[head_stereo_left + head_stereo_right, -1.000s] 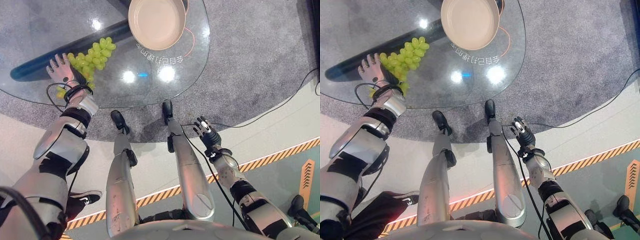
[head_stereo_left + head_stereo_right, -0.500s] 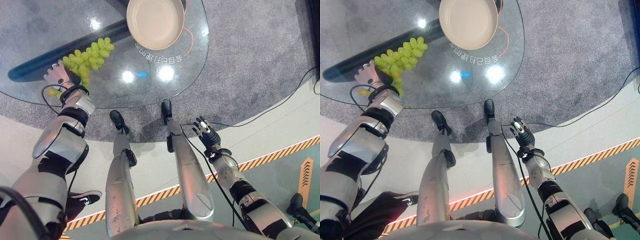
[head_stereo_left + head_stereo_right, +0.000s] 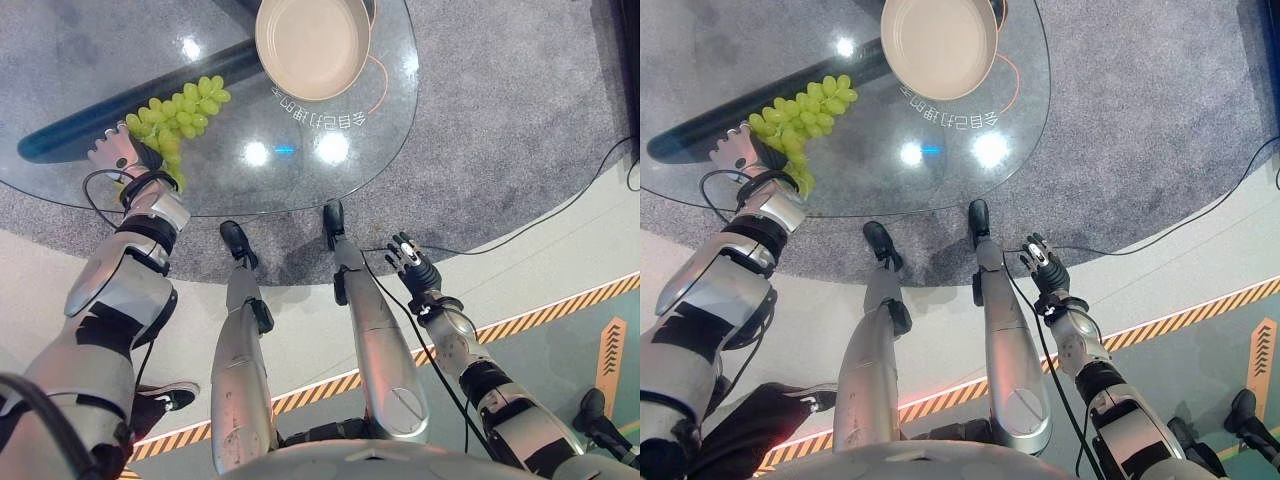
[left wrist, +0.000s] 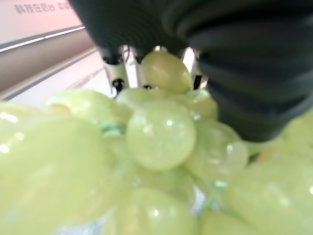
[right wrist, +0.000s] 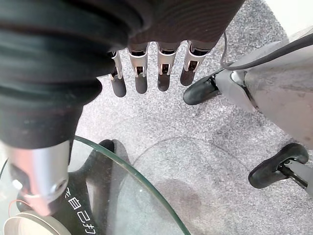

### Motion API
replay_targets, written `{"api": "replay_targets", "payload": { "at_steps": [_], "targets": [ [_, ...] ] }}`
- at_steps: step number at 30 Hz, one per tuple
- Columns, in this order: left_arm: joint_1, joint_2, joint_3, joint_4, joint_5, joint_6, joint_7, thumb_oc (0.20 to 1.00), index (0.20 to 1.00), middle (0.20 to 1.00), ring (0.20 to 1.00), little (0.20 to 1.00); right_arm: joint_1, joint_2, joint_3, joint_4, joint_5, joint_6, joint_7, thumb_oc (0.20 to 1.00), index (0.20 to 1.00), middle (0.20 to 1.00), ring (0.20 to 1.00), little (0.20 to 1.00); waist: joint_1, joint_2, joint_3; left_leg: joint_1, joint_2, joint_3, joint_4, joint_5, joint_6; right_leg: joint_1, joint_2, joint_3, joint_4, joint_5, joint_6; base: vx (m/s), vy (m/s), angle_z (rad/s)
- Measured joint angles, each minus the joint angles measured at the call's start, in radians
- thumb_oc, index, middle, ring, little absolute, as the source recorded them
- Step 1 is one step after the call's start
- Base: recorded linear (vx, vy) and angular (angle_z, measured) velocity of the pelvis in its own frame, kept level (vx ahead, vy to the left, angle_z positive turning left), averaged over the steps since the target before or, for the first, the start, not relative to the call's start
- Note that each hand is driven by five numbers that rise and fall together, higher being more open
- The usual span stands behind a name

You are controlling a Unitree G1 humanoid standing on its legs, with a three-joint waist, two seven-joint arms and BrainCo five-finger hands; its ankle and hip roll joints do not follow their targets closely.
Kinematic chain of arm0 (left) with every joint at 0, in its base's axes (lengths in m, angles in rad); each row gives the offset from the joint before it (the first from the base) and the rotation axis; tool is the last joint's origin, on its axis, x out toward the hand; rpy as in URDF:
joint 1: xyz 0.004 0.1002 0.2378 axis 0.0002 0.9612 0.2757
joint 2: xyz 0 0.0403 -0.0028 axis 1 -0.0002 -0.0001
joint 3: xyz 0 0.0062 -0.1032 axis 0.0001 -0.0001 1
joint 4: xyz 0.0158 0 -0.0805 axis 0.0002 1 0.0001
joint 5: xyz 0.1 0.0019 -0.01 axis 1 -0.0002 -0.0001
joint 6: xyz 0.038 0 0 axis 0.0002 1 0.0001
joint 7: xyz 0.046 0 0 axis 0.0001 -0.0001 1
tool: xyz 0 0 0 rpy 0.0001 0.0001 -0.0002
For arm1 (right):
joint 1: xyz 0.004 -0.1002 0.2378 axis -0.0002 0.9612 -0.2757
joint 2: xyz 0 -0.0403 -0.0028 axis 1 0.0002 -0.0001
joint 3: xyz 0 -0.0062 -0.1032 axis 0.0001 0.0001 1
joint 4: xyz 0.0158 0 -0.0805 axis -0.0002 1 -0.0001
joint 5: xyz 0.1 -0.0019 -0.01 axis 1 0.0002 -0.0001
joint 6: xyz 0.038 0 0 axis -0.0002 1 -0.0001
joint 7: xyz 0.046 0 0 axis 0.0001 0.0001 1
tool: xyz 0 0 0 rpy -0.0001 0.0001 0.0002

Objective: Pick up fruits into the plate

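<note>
A bunch of green grapes (image 3: 182, 106) lies on the left part of the glass table (image 3: 330, 180). My left hand (image 3: 120, 156) rests on the bunch's near end with its fingers curled down over the grapes. In the left wrist view the grapes (image 4: 156, 134) press right up against the palm. The cream plate (image 3: 313, 45) stands empty near the table's right edge, to the right of the grapes. My right hand (image 3: 413, 264) hangs low off the table's near right, fingers (image 5: 142, 73) straight and holding nothing.
The table's dark base (image 3: 70, 128) shows through the glass under the grapes. Grey carpet (image 3: 500, 110) surrounds the table, and orange-black striped tape (image 3: 560, 305) crosses the floor nearer me. A person's black shoe (image 3: 165, 398) stands at the lower left.
My left hand has drawn back a little and its fingers, flat a second ago, have curled over the near grapes. The right hand has not moved.
</note>
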Motion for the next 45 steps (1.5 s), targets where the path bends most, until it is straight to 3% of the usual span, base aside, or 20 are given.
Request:
{"api": "replay_targets", "payload": {
  "at_steps": [8, 17, 26, 32, 39, 43, 45],
  "targets": [
    [0.013, -0.002, -0.009, -0.044, 0.013, -0.057, -0.049, 0.200, 0.200, 0.200, 0.200, 0.200, 0.000, 0.000, -0.001, 0.001, 0.000, -0.011, 0.003, 1.000, 1.000, 1.000, 1.000, 1.000, 0.003, 0.000, 0.000, 0.057, 0.000, -0.001, -0.001, 0.000, 0.000, 0.057, 0.000, 0.000, -0.003, 0.000, 0.000, 0.01, 0.022, 0.00],
    [0.086, 0.058, -0.007, -0.192, 0.052, -0.152, -0.164, 0.200, 0.200, 0.200, 0.200, 0.200, 0.003, -0.002, -0.018, -0.008, -0.003, -0.035, 0.007, 1.000, 1.000, 1.000, 1.000, 1.000, 0.025, 0.008, 0.004, 0.231, -0.003, -0.002, -0.045, 0.002, -0.003, 0.236, 0.000, -0.008, -0.055, 0.000, 0.000, 0.04, 0.040, 0.00],
    [0.239, 0.196, 0.040, -0.418, 0.209, -0.204, -0.275, 0.200, 0.200, 0.200, 0.200, 0.200, 0.057, -0.011, -0.061, -0.110, -0.042, -0.038, 0.002, 1.000, 1.000, 1.000, 1.000, 1.000, 0.072, 0.046, 0.023, 0.442, -0.005, -0.032, -0.099, 0.000, -0.010, 0.490, 0.000, -0.057, -0.150, 0.000, 0.001, 0.08, 0.032, 0.13],
    [0.321, 0.368, 0.053, -0.647, 0.359, -0.244, -0.373, 0.200, 0.200, 0.200, 0.200, 0.200, 0.096, -0.066, -0.101, -0.279, -0.122, -0.023, 0.029, 1.000, 1.000, 1.000, 1.000, 1.000, 0.108, 0.051, 0.019, 0.511, -0.005, -0.051, -0.100, -0.014, -0.025, 0.596, 0.000, -0.082, -0.203, 0.003, -0.002, 0.09, -0.013, 0.10],
    [0.368, 0.507, 0.101, -0.840, 0.524, -0.340, -0.481, 0.200, 0.200, 0.200, 0.200, 0.200, 0.103, -0.202, -0.175, -0.455, -0.209, 0.078, 0.132, 1.000, 1.000, 1.000, 1.000, 1.000, 0.136, 0.049, 0.011, 0.589, -0.003, -0.057, -0.100, -0.033, -0.030, 0.698, 0.003, -0.089, -0.242, 0.007, -0.003, 0.11, -0.044, 0.04],
    [0.396, 0.572, 0.154, -0.941, 0.625, -0.444, -0.537, 0.200, 0.200, 0.200, 0.200, 0.200, 0.091, -0.316, -0.220, -0.566, -0.262, 0.169, 0.219, 1.000, 1.000, 1.000, 1.000, 1.000, 0.149, 0.042, -0.028, 0.631, -0.001, -0.060, -0.101, -0.047, -0.034, 0.757, 0.007, -0.097, -0.271, 0.008, -0.004, 0.14, -0.023, 0.03],
    [0.418, 0.591, 0.160, -0.970, 0.659, -0.503, -0.554, 0.200, 0.200, 0.200, 0.200, 0.200, 0.077, -0.361, -0.234, -0.589, -0.281, 0.219, 0.257, 1.000, 1.000, 1.000, 1.000, 1.000, 0.156, 0.042, -0.099, 0.634, 0.000, -0.061, -0.101, -0.057, -0.039, 0.767, 0.009, -0.102, -0.289, 0.008, -0.004, 0.13, -0.012, 0.02]
  ]
}}
